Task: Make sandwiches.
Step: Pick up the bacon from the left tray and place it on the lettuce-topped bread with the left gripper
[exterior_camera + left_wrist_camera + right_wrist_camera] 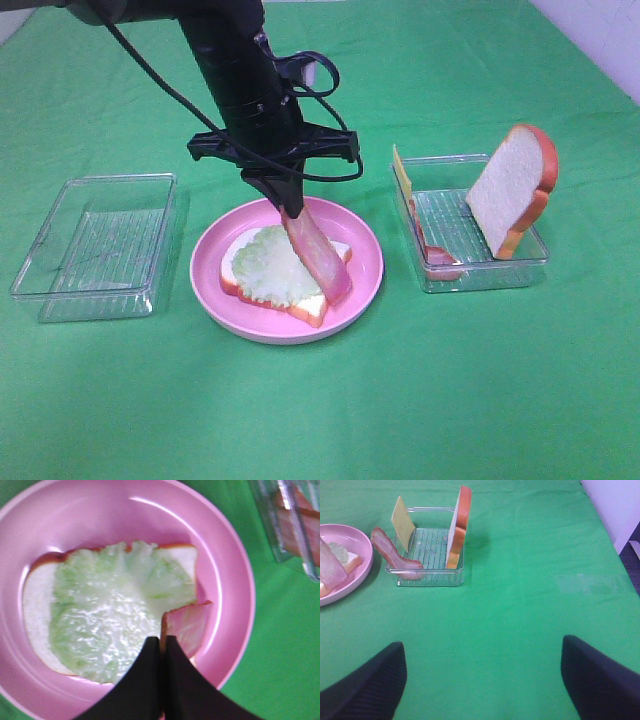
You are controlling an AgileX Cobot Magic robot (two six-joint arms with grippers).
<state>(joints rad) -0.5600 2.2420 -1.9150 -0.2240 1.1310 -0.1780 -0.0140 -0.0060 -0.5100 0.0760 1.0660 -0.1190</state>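
Observation:
A pink plate [371,262] holds a white bread slice [232,268] covered by pale green lettuce [270,268]. My left gripper [291,212] hangs over the plate, shut on the upper end of a reddish-pink bacon strip [322,258] whose lower end slopes down onto the sandwich. In the left wrist view the fingers [142,680] are pressed together at the bacon [187,625], beside the lettuce [110,615]. My right gripper [482,680] is open over bare cloth, away from everything.
A clear tray [480,275] right of the plate holds an upright bread slice [510,190], a cheese square [401,172] and another bacon strip [435,255]. An empty clear tray [95,245] lies left of the plate. Green cloth covers the table.

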